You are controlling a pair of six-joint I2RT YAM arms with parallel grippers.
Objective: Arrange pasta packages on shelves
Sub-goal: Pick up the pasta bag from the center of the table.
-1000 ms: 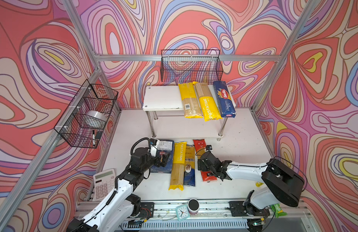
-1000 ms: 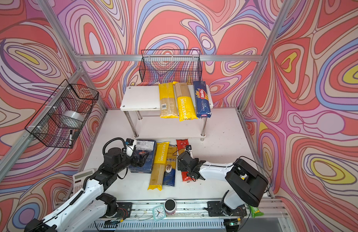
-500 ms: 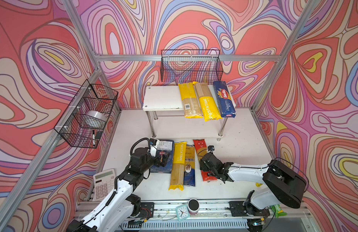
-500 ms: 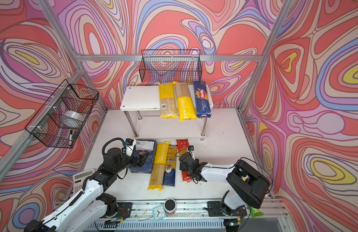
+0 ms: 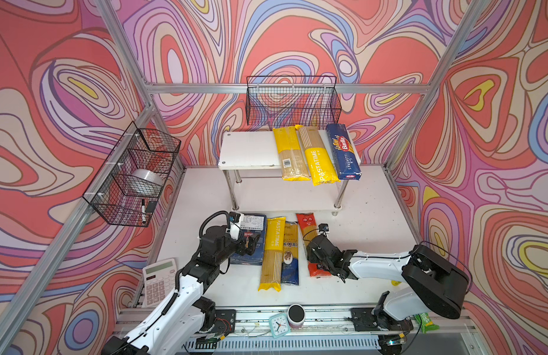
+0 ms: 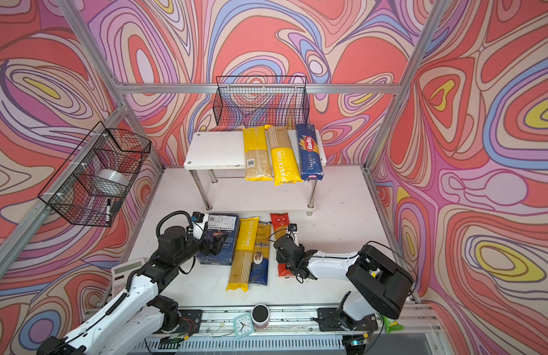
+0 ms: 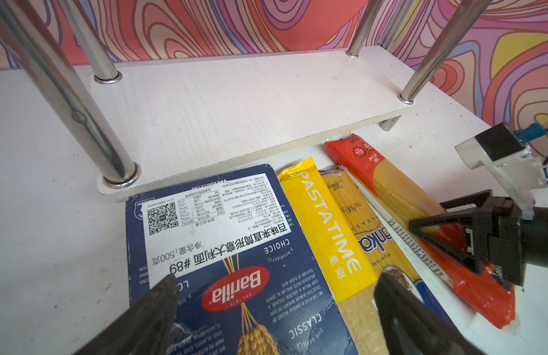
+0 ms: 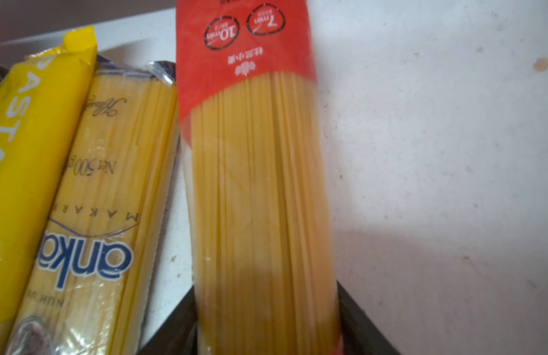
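- The right gripper (image 8: 264, 289) has its two black fingers (image 8: 355, 313) set against the long sides of the red bag (image 8: 254, 153), pinching it across its width at about mid-length.
- The red bag lies flat on the white table (image 5: 368, 221). Its far end is just in front of the lower board (image 7: 236, 101) of the white rack (image 5: 340, 190).
- The left gripper (image 7: 275, 278) sits above the wide Barilla box (image 7: 223, 233) with its jaws spread wide and nothing between them.
- Between that box and the red bag lie a yellow PASTATIME bag (image 5: 274, 246) and a dark blue bag (image 5: 289, 255), lengthwise and touching each other.
- On the rack's top board (image 5: 251, 150), toward the right arm's side, three packs lie side by side: a yellow pack (image 5: 289, 153), a second PASTATIME bag (image 5: 318, 156) and a slim Barilla box (image 5: 343, 150).
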